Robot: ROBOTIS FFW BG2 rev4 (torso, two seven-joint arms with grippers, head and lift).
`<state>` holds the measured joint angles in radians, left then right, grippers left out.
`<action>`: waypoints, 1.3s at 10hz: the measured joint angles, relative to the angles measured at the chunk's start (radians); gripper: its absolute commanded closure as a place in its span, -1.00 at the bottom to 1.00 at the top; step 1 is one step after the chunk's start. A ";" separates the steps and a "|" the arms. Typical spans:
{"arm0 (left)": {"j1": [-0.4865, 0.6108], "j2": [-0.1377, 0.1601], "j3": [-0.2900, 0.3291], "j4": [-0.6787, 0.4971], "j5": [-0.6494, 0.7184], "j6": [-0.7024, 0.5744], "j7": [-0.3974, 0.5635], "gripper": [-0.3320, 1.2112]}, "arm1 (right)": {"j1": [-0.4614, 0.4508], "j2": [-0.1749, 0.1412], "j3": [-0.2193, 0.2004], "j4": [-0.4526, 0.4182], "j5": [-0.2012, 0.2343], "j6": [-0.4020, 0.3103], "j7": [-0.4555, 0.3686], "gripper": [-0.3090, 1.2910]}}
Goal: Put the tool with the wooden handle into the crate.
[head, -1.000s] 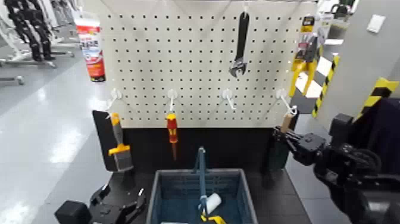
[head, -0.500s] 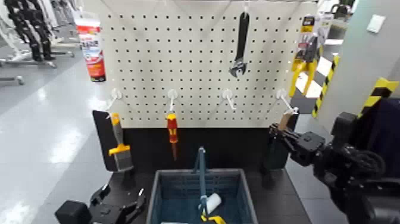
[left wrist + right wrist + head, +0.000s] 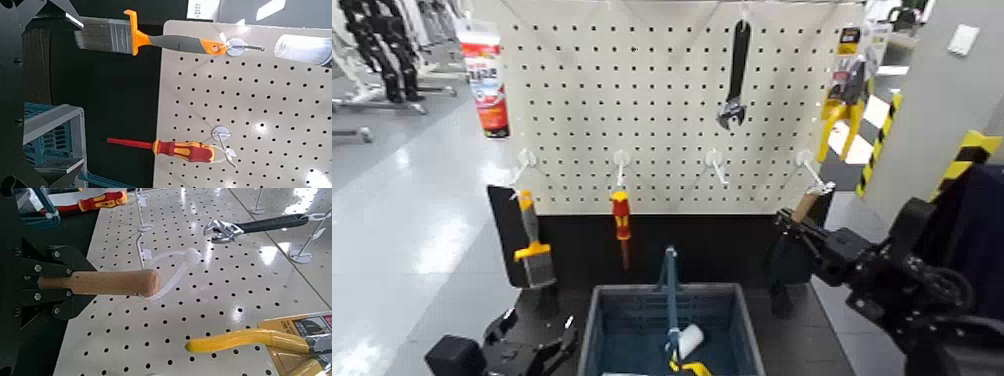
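The black right hand (image 3: 794,222) is clenching the light-brown wooden handle (image 3: 106,283), holding the tool just off the pale pegboard's (image 3: 662,110) lower right corner; the blue-grey plastic basket (image 3: 594,335) is lying below, toward the robot's left, nearer the robot.

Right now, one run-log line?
right gripper: shut on wooden handle | left gripper: open, idle beside crate | tool: not in crate

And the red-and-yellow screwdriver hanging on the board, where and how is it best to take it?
I would grip the red-and-yellow screwdriver by its thick handle, coming from the front, claw closing from both sides: it hangs upright, thin shaft down, with the pale perforated board behind its top.
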<state>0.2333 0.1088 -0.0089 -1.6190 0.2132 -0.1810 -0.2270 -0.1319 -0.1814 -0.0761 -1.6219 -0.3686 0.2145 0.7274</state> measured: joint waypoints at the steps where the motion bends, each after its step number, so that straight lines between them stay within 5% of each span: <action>1: -0.002 0.000 -0.001 0.002 0.000 0.000 0.000 -0.44 | 0.005 0.015 0.017 0.015 -0.031 -0.019 -0.010 0.97; 8: -0.008 0.002 -0.004 0.002 0.001 -0.001 -0.003 -0.44 | 0.006 0.061 0.178 0.204 -0.168 -0.080 -0.055 0.97; 13: -0.009 0.002 -0.007 0.008 0.003 -0.007 -0.004 -0.44 | -0.031 0.069 0.264 0.317 -0.185 -0.042 -0.098 0.97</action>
<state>0.2239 0.1104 -0.0154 -1.6112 0.2160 -0.1876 -0.2312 -0.1633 -0.1120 0.1876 -1.3046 -0.5537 0.1723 0.6294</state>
